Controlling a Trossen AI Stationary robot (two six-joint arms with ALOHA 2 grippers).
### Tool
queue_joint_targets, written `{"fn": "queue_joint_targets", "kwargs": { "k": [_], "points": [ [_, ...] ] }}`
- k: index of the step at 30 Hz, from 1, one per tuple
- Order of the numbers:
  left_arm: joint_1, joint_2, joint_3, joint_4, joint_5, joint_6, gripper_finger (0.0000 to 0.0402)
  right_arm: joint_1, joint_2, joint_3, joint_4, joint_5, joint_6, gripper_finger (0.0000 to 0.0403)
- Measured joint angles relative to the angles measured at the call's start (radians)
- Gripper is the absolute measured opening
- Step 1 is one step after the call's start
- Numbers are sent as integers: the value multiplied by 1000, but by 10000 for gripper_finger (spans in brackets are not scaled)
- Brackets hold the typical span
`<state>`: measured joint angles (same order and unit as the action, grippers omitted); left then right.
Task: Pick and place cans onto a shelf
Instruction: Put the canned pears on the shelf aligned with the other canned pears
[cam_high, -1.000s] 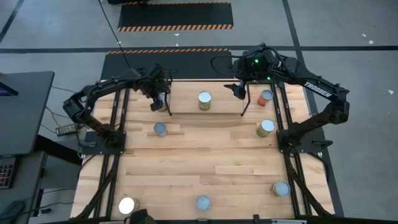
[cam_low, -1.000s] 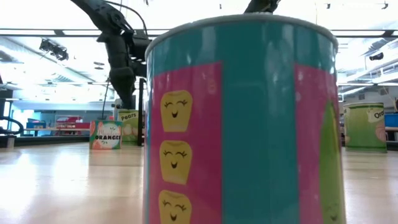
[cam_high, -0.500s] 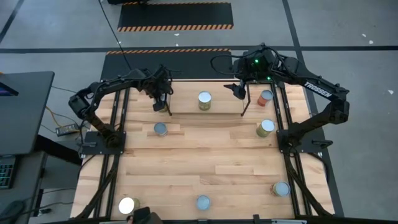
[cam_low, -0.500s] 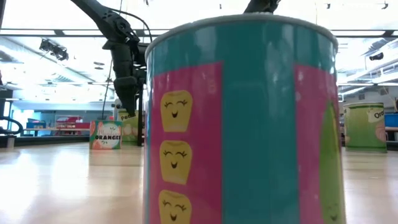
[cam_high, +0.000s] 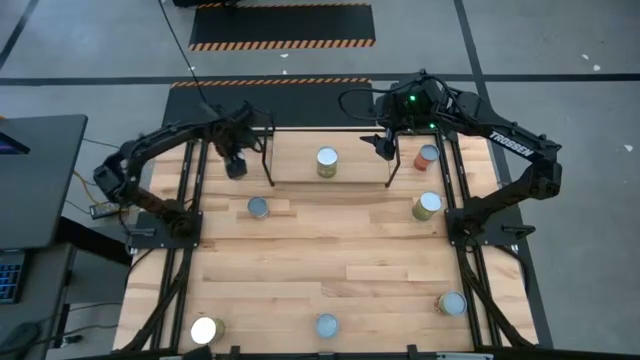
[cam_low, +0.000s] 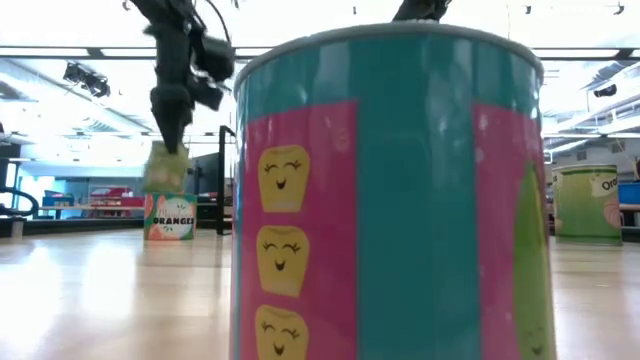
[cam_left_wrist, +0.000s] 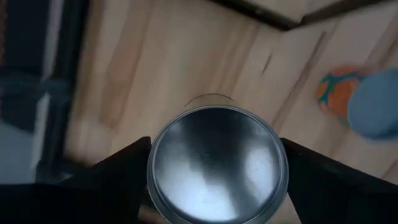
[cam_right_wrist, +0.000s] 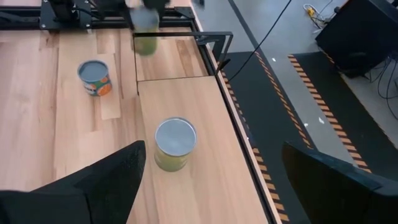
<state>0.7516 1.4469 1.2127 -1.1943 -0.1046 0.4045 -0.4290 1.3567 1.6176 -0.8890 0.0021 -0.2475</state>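
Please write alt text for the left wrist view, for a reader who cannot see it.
The left gripper is shut on a can with a silvery round top, held above the wooden tabletop. An orange-labelled can stands farther off, beside the shelf edge.

Both arms reach toward the far side, the left one carrying, the right one empty.
The left gripper (cam_high: 235, 165) hangs raised, its dark fingers (cam_left_wrist: 118, 171) pressed to either side of a can (cam_left_wrist: 216, 163) directly beneath the wrist, the arm bent back at the elbow. The right gripper (cam_high: 383, 146) hovers with fingers (cam_right_wrist: 106, 180) spread wide apart, nothing between them, its forearm angled back to a folded elbow.
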Motion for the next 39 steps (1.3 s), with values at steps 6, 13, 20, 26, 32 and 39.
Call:
{"fn": "queue_joint_targets", "kwargs": {
  "k": [6,13,20,26,32,39],
  "points": [
    [-4,-108,85,-53,-6,-46,327,0,0,0,0,0,-26,381],
    [-59,-147,265,8,102,-176,325,0,0,0,-4,0,-43,381],
    [-146,-53,468,150,105,-219,325,-1,0,-44,-55,3,-12,381],
    [-166,133,654,163,100,-186,326,-1,0,-136,-51,3,6,381],
    [-159,341,766,207,113,-110,326,0,0,-214,-30,6,42,381],
    [-149,530,798,294,124,-98,326,4,0,-254,-26,6,81,381]
  ]
}}
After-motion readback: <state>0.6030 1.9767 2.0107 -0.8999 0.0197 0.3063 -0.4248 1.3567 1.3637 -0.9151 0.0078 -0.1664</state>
